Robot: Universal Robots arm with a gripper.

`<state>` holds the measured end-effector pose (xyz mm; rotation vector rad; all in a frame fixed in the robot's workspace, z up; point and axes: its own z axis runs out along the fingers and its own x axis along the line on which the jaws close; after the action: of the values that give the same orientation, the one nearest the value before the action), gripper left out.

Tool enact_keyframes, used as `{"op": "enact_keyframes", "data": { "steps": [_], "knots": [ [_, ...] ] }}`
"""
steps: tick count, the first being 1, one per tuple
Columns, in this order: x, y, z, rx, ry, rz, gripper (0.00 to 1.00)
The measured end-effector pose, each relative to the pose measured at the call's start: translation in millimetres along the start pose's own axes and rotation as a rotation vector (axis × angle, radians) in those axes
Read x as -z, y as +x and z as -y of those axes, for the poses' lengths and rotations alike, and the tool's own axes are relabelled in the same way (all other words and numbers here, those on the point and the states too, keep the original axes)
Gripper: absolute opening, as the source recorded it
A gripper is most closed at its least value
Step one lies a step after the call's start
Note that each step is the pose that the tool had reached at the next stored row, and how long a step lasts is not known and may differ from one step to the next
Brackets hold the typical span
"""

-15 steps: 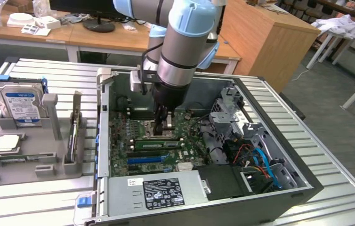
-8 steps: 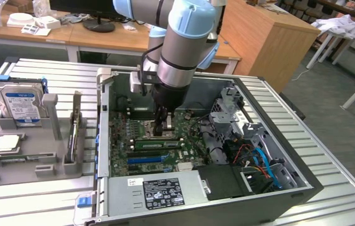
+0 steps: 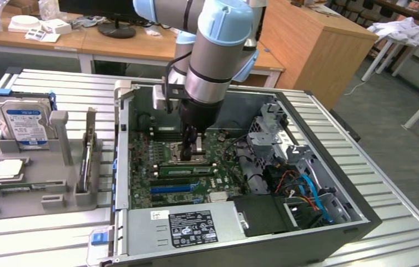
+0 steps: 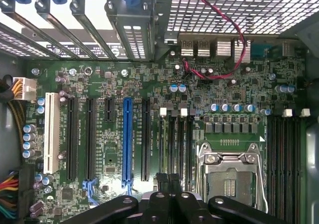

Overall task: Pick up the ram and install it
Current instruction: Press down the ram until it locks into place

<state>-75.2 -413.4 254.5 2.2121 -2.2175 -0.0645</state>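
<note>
Exterior view: the arm reaches down into the open computer case [image 3: 320, 222] on the bench [image 3: 395, 183], its end effector [image 3: 191, 149] low over the motherboard [image 3: 161, 172], just beside the CPU socket [image 3: 178, 151]. Its fingers are pressed together with nothing between them. The ram [image 3: 187, 169] lies seated in a slot just in front of the end effector. Off to the exterior view's left, a grey holder [image 3: 24, 189] carries a hard drive [image 3: 23, 123]. Wrist view looks along the board past the black fingers [image 4: 164, 184] toward the blue slot [image 4: 127, 137].
</note>
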Motion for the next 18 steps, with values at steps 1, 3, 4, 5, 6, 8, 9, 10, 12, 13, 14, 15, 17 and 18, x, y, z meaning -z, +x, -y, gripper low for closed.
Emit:
{"op": "enact_keyframes", "data": {
  "steps": [1, 3, 4, 5, 6, 8, 9, 10, 12, 13, 14, 15, 17, 18],
  "knots": [
    [0.0, 0.0, -0.8, 0.000, 0.0002, 0.0000, 0.11],
    [0.0, 0.0, -1.7, 0.000, 0.0004, 0.0000, 0.11],
    [0.0, 0.0, -1.8, 0.000, 0.0003, 0.0001, 0.11],
    [0.0, 0.0, -1.8, 0.000, 0.0003, 0.0000, 0.11],
    [0.0, 0.0, -1.8, 0.000, 0.0003, -0.0001, 0.11],
    [0.0, 0.0, -1.8, 0.000, 0.0003, -0.0001, 0.11],
    [-0.1, 0.1, -1.8, 0.000, 0.0003, -0.0001, 0.11],
    [-0.3, 0.1, -1.8, 0.000, 0.0002, -0.0001, 0.11],
    [-1.3, 0.1, -1.8, 0.000, 0.0004, 0.0000, 0.11],
    [-1.8, 0.1, -1.8, 0.000, 0.0003, 0.0000, 0.11],
    [-2.4, 0.1, -1.7, 0.000, 0.0003, 0.0000, 0.11],
    [-2.9, 0.1, -1.7, 0.000, 0.0003, 0.0000, 0.11],
    [-3.9, 0.1, -1.7, 0.000, 0.0003, 0.0000, 0.11],
    [-4.4, 0.1, -1.6, 0.000, 0.0003, 0.0000, 0.11]
  ]
}}
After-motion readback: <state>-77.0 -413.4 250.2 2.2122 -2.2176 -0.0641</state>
